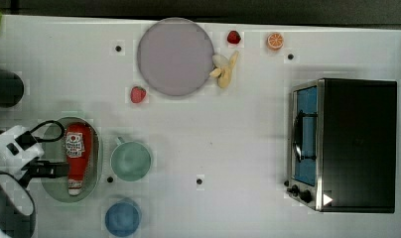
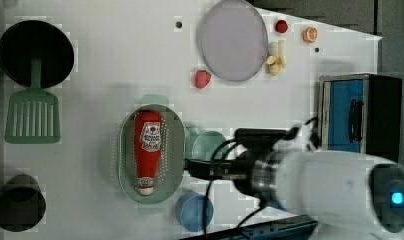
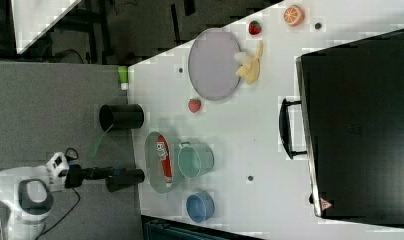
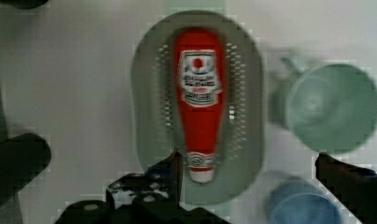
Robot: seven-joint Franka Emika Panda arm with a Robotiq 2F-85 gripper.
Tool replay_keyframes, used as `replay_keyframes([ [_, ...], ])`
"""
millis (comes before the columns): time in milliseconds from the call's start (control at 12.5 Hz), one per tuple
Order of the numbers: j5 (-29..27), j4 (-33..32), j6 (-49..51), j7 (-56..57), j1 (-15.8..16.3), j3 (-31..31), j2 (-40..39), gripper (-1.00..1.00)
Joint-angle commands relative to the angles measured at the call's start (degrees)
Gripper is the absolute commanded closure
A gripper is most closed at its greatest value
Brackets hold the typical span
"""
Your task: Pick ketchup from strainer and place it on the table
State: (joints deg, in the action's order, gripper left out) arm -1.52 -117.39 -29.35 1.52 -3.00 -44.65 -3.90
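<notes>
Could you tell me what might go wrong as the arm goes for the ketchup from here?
The ketchup lies flat along the narrow strainer, so the open tool could catch a wall and drag the strainer. The green mug and blue cup stand close beside the strainer and might be bumped. The bottle tapers toward its cap, so a grip there could slip.
</notes>
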Motion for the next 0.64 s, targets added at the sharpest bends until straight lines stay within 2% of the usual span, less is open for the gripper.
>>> replay_keyframes([
  [80,1.85,-4.44,-8.41,-2.89,-0.55,0.25,-2.88,-1.00],
  [400,6.06,-9.87,-21.16,-3.47,-0.07,0.27,-8.79,-1.00],
  [640,9.63,-10.85,-26.78,-7.61,0.19,0.28,-14.19,-1.00],
])
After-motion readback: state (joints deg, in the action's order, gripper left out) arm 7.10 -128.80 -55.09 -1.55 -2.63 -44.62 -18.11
